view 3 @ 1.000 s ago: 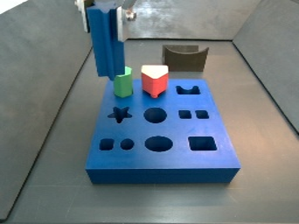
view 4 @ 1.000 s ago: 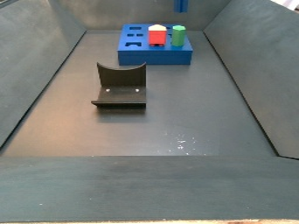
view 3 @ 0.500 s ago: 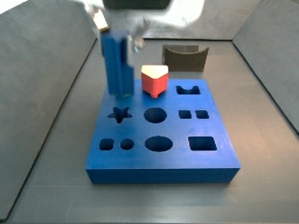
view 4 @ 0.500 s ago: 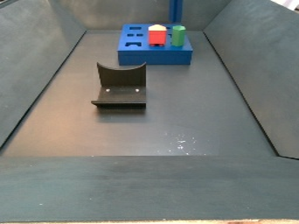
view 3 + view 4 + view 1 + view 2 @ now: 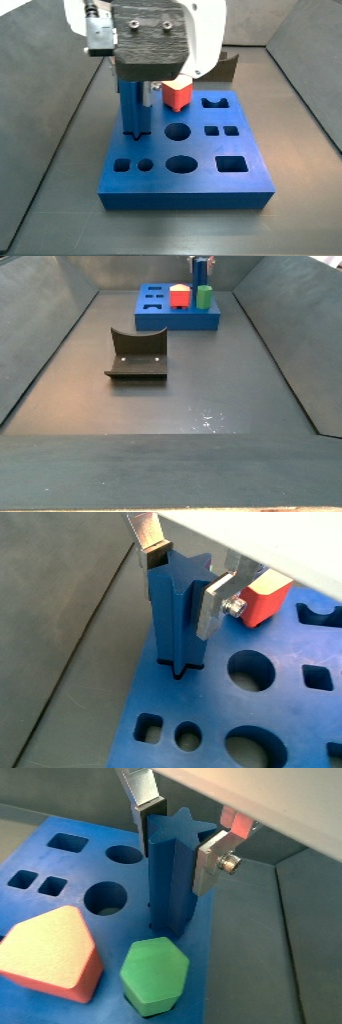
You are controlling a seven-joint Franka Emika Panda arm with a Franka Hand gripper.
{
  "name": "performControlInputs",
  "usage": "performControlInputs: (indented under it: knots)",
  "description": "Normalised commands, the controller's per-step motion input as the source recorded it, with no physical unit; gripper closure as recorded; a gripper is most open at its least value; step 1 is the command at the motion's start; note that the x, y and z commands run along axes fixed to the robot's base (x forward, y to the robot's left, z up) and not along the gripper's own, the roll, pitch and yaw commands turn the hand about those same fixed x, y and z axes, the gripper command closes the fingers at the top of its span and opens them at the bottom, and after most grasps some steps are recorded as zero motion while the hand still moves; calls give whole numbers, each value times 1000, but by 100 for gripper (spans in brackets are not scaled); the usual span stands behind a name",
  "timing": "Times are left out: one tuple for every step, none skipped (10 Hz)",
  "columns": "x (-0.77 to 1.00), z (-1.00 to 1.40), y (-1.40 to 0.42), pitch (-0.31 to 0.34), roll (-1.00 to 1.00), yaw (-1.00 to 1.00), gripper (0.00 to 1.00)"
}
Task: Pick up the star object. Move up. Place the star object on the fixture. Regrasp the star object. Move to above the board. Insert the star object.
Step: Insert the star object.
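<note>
Dark-blue star object (image 5: 177,617) stands upright between the silver fingers (image 5: 210,604) in a wrist view, its lower tip seated in the star-shaped hole of the board (image 5: 274,717). The fingers are clamped on the star object's upper part, one plate on each side. The red peg (image 5: 267,596) sits just behind it.

In the opposing wrist view the star object (image 5: 171,878) rises from the board (image 5: 74,868), with the green peg (image 5: 154,974) just beside its base and the red peg (image 5: 48,955) next to that. The grip looks square, with no visible tilt.

In a side view the gripper (image 5: 150,82) hangs low over the board (image 5: 187,170) at about 10 o'clock from its centre, and the star object (image 5: 130,112) reaches down into the star hole. Half a second ago the piece hung above the board with the hole still open below it; now its tip has entered. Judgement: insertion is under way, depth not yet full.

In the far side view the fixture (image 5: 136,354) stands empty mid-floor, well apart from the board (image 5: 178,316) at 12 o'clock. The gripper (image 5: 198,264) is only partly in frame.
</note>
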Motion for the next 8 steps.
performControlInputs:
  knots:
    - [-37,-197,-63,-14,-173,-146,100]
    - [11,-220,-89,-31,-191,-254,100]
    - [154,-300,-29,0,-100,-297,100]
    - [83,-377,-14,-9,-137,-277,100]
    - [63,-391,0,-21,-161,-243,100]
    - [0,-843,0,-63,-101,-163,100]
    - [-86,-1000,-26,-40,-11,-180,100]
    - [-100,-1000,-60,-26,0,-137,100]
